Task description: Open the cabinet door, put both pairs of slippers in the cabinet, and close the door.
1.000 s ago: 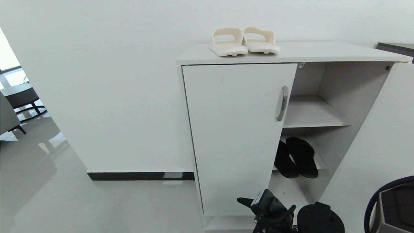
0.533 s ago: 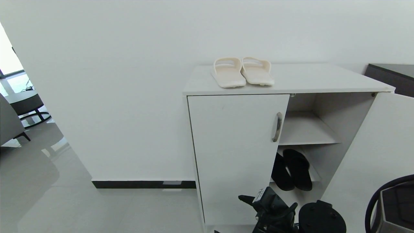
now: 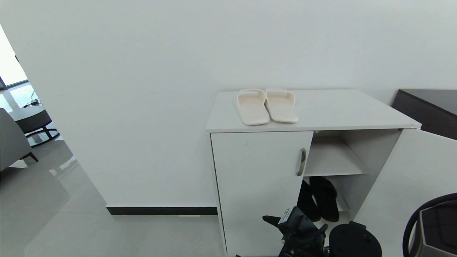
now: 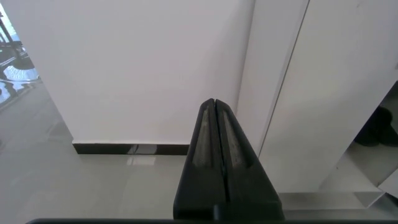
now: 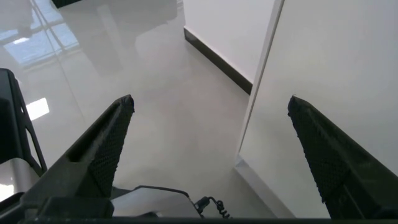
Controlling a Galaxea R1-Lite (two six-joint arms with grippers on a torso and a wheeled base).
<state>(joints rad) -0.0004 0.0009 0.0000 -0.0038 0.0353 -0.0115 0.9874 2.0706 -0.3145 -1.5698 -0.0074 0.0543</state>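
Observation:
A white cabinet [image 3: 339, 110] stands against the wall. Its left door [image 3: 257, 185] is shut and has a metal handle [image 3: 301, 161]. Its right door [image 3: 410, 185] is swung open. A cream pair of slippers [image 3: 266, 105] lies side by side on the cabinet top. A black pair of slippers [image 3: 323, 198] sits on the lower shelf inside, partly hidden by the shut door. The shelf above it [image 3: 332, 160] is bare. My left gripper [image 4: 214, 102] is shut on nothing, low in front of the wall left of the cabinet. My right gripper [image 5: 208, 102] is open in front of the shut door.
A dark piece of furniture [image 3: 428, 103] stands right of the cabinet. A chair and a round table [image 3: 32, 121] are far off at the left. Glossy floor [image 3: 107, 232] stretches left of the cabinet, with a black baseboard [image 3: 160, 210] along the wall.
The whole head picture has shifted, so the cabinet sits lower and more of its top shows: the camera moved. Slippers and doors keep their places.

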